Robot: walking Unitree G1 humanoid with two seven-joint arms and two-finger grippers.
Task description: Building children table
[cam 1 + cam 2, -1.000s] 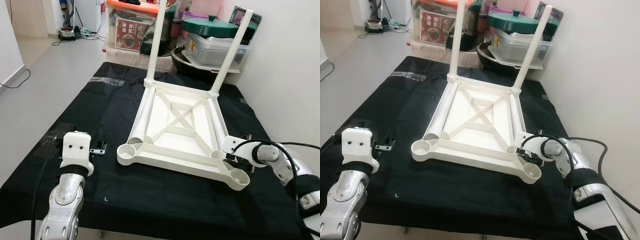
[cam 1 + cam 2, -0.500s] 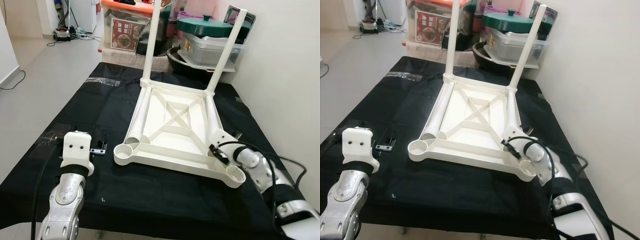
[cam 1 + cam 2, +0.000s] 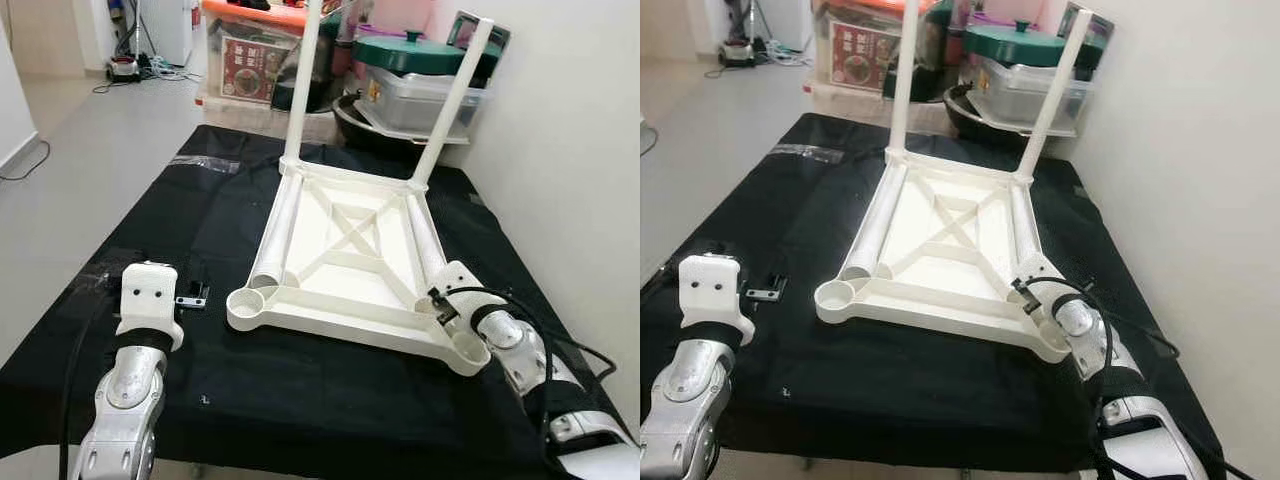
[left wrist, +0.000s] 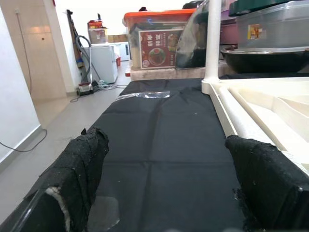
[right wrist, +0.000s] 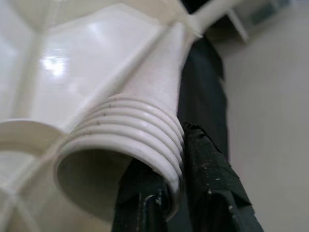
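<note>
Now my right gripper [image 5: 169,203] pinches the threaded end of the loose table leg [image 3: 428,255] lying along the upturned tabletop [image 3: 350,262] on the black-covered bench [image 3: 220,215]. My left gripper [image 4: 164,188] hovers wide apart. I'd lift slowly, stand the leg upright, then seat the threads squarely in the near corner socket [image 3: 467,350].

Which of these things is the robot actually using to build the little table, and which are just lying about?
For the job:
- upturned white tabletop
- two upright legs
- two loose legs
- right gripper

Lying about:
- storage boxes
- green lid
</note>
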